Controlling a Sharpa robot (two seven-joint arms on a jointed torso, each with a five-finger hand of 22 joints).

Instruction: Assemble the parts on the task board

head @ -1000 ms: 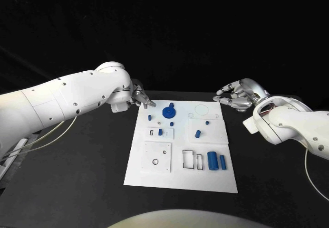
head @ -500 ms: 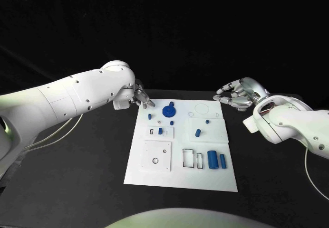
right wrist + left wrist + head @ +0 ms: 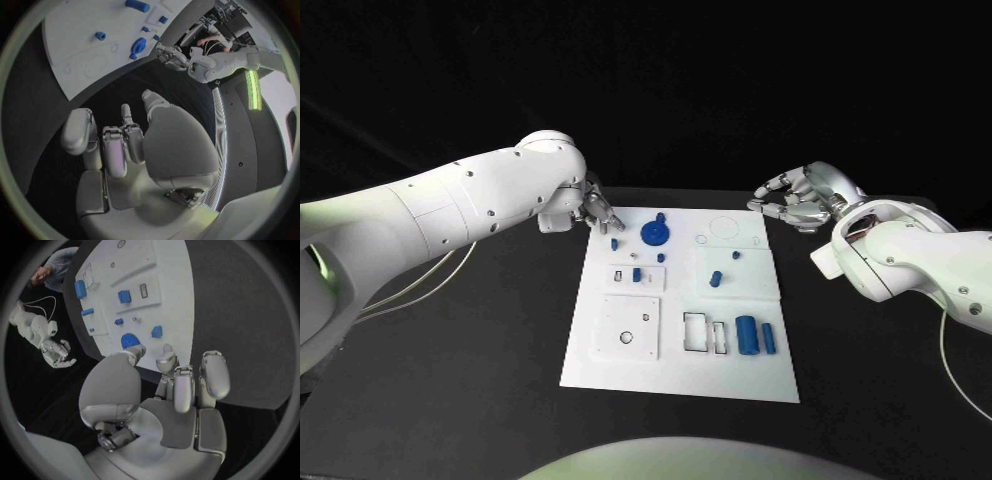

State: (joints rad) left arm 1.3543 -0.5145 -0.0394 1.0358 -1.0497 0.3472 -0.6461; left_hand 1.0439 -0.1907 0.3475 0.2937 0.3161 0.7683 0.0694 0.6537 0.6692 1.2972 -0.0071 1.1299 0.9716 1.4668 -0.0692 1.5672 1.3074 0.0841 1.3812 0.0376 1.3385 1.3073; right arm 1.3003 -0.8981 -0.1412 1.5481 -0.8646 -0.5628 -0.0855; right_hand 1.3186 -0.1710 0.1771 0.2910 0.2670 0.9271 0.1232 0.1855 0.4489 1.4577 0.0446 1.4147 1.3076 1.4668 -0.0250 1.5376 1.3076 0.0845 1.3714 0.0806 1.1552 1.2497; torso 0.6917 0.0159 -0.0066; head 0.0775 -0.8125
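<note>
White task board [image 3: 678, 340] on a black desk [image 3: 473, 360], carrying blue parts [image 3: 655, 236] and black-outlined rectangular recesses [image 3: 704, 334]; both arms white, the left hand [image 3: 599, 212] and right hand [image 3: 792, 203] silver with grey fingers.

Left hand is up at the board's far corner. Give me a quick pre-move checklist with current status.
1. Left hand holds nothing, fingers apart: ok.
2. Left hand near the small blue part at the far left corner of the task board; contact with it: cannot tell.
3. Right hand off the board's far right corner, holding nothing: ok.
4. Round blue part sits on the board, untouched: ok.
5. Two blue cylinders lie at the near right, unobstructed: ok.
</note>
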